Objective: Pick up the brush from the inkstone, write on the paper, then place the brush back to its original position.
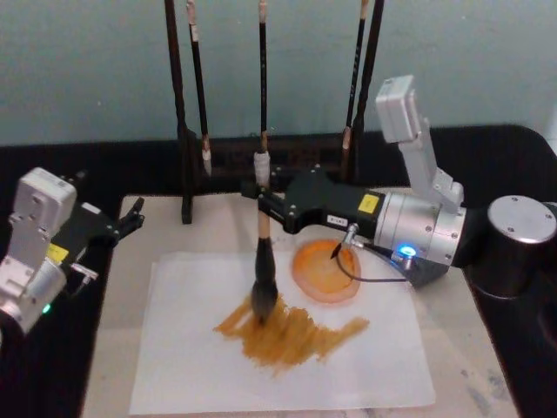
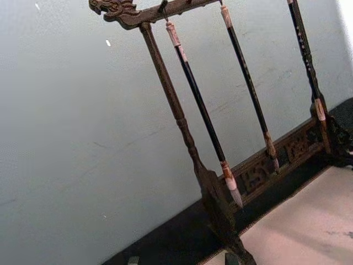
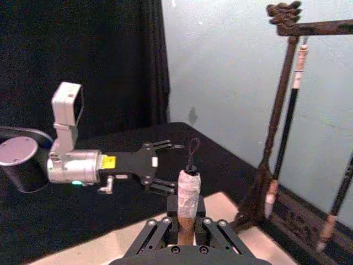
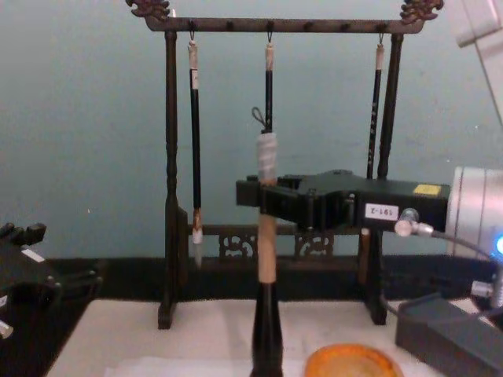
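Note:
My right gripper point(image 1: 264, 198) is shut on the tan handle of the brush point(image 1: 262, 252), which it holds upright. The bushy bristle head rests on the white paper point(image 1: 374, 366), at the top of a patch of orange-brown strokes point(image 1: 287, 335). The inkstone point(image 1: 318, 272), a round orange dish, lies just right of the brush on the paper's far edge. In the chest view the brush point(image 4: 266, 259) stands upright in the right gripper point(image 4: 263, 196). The right wrist view shows the handle's taped top point(image 3: 187, 190). My left gripper point(image 1: 130, 218) is parked at the mat's left edge, its fingers point(image 3: 160, 146) spread open.
A dark wooden rack point(image 4: 267, 23) with three thin black brushes point(image 2: 201, 110) hanging from it stands behind the paper. A beige mat point(image 1: 109, 340) covers the table under the paper. A grey box point(image 4: 448, 334) sits at the right, and a thin cable point(image 1: 374, 277) crosses the inkstone.

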